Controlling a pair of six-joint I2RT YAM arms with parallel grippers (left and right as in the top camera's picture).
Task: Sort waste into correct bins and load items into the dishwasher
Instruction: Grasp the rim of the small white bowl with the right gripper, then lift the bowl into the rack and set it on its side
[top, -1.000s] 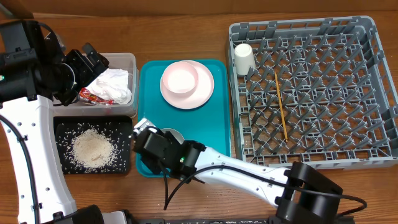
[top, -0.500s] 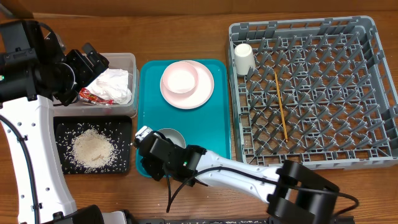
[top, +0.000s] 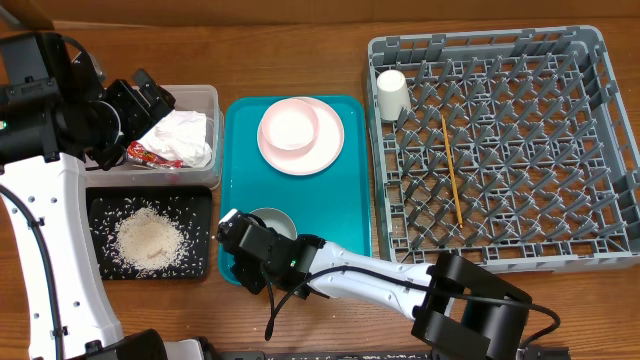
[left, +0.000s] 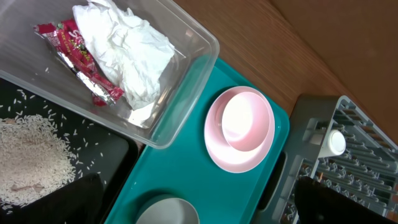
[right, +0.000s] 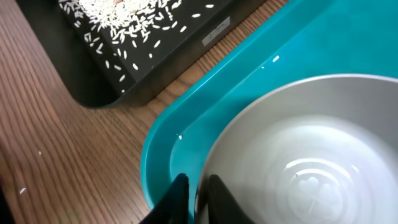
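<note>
Right gripper (right: 194, 190) pinched shut on the left rim of a pale bowl (right: 311, 155), bowl at the near-left corner of the teal tray (right: 186, 118), left gripper (top: 152, 103) spread wide and empty above the clear tub (top: 205, 95)

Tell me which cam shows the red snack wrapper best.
Left wrist: the red snack wrapper lies fully visible in the clear tub beside the napkin. Overhead shows it small, tucked against the napkin. Right wrist doesn't show it.

Bowls, two: grey bowl (top: 275, 220), pink bowl (top: 290, 124). One each: plate (top: 327, 150), cup (top: 391, 95), napkin (top: 185, 135), wrapper (top: 148, 153), tub (top: 205, 95), rack (top: 520, 150). Trays, two: black tray (top: 198, 262), teal tray (top: 330, 215).
</note>
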